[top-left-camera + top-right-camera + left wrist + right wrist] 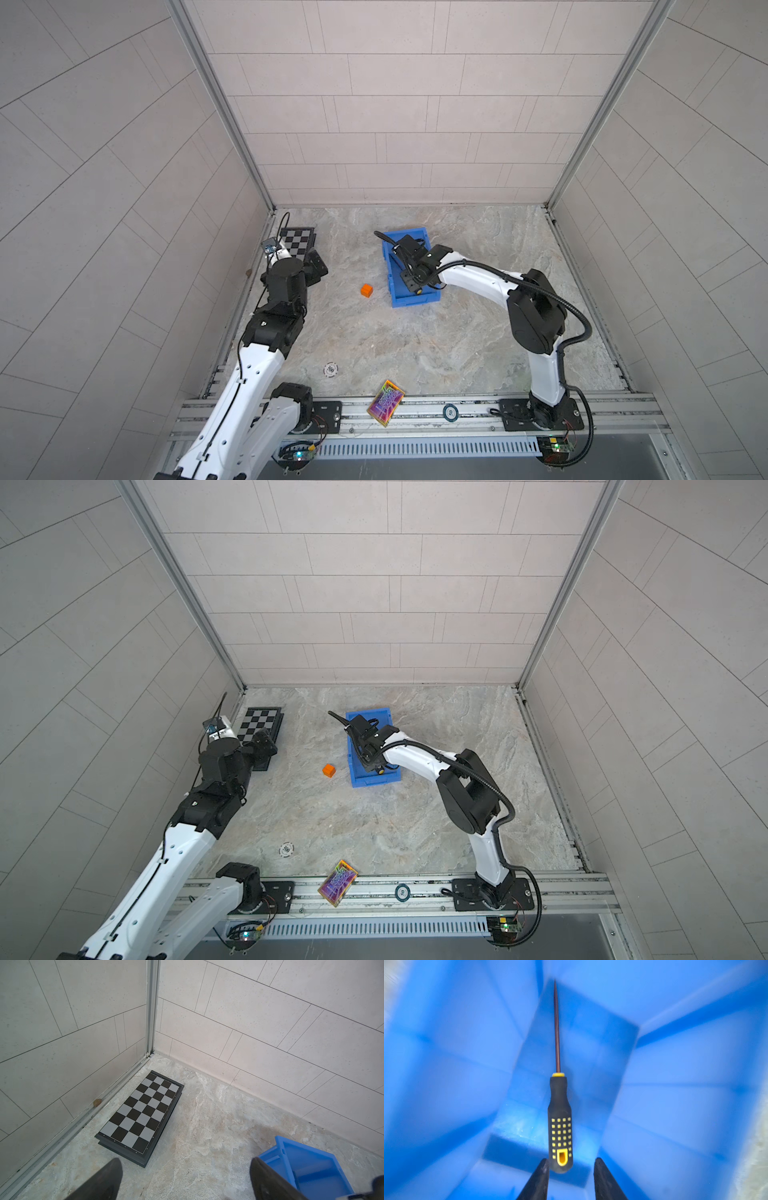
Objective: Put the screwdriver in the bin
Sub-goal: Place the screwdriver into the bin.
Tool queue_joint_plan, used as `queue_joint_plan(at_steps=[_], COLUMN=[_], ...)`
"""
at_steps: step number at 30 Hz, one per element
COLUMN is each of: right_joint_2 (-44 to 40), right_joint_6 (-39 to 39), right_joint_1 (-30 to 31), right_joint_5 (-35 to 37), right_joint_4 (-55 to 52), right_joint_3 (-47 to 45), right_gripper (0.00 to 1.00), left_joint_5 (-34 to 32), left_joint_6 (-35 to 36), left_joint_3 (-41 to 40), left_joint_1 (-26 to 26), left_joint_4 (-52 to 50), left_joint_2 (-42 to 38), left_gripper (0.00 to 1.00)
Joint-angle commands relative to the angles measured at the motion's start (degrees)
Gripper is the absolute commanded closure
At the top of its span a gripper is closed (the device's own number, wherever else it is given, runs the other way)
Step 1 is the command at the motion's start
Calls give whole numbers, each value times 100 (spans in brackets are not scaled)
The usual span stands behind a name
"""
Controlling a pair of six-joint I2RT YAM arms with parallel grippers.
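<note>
Right wrist view: the screwdriver (559,1122) is inside the bin (675,1064), with blue walls on every side of it. Its thin dark shaft points straight away from the right gripper (571,1160), and the yellow-dotted handle end sits between the two fingers (537,1184). The fingers are spread wider than the handle. One fingertip is right at the handle's edge, and the other stands apart from it with blue showing in the gap, so nothing is pinched. The bin is blurred here, and whether the screwdriver rests on the bin's floor cannot be told.

In both top views the right arm reaches over the bin (388,266), its wrist above the bin's middle and back, and a speck of yellow shows below it inside the bin.

The left gripper (186,1167) is well away from the bin, on the cube's side. Its fingers are spread wide with nothing between them, above the table (207,1126) and near the chessboard (141,1113).

An orange cube (366,290) lies just beside the bin. A poker chip (331,368) and a bright card pack (385,402) lie well apart from the bin, out past its front lip.
</note>
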Motion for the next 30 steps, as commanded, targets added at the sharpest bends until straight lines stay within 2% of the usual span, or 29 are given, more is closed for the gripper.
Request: queue_joint_plan(at_steps=[1, 12, 22, 30], right_joint_2=[-666, -1801, -2873, -3554], right_joint_6=[-109, -200, -134, -142], right_joint_1=[-114, -749, -1854, -2515], right_joint_5=[-56, -549, -1074, -1261], right_joint_4=[-179, -108, 290, 303], right_joint_3=[164, 40, -892, -1375], right_gripper=[61, 59, 56, 53], left_joint_5=[-164, -149, -256, -200], left_joint_6=[92, 102, 303, 276], left_joint_3=[-119, 37, 251, 311], left_joint_1=[2, -2, -2, -2], left_joint_4=[-90, 17, 17, 79], left_joint_2=[-80, 163, 284, 403], left_gripper=[0, 1, 1, 1])
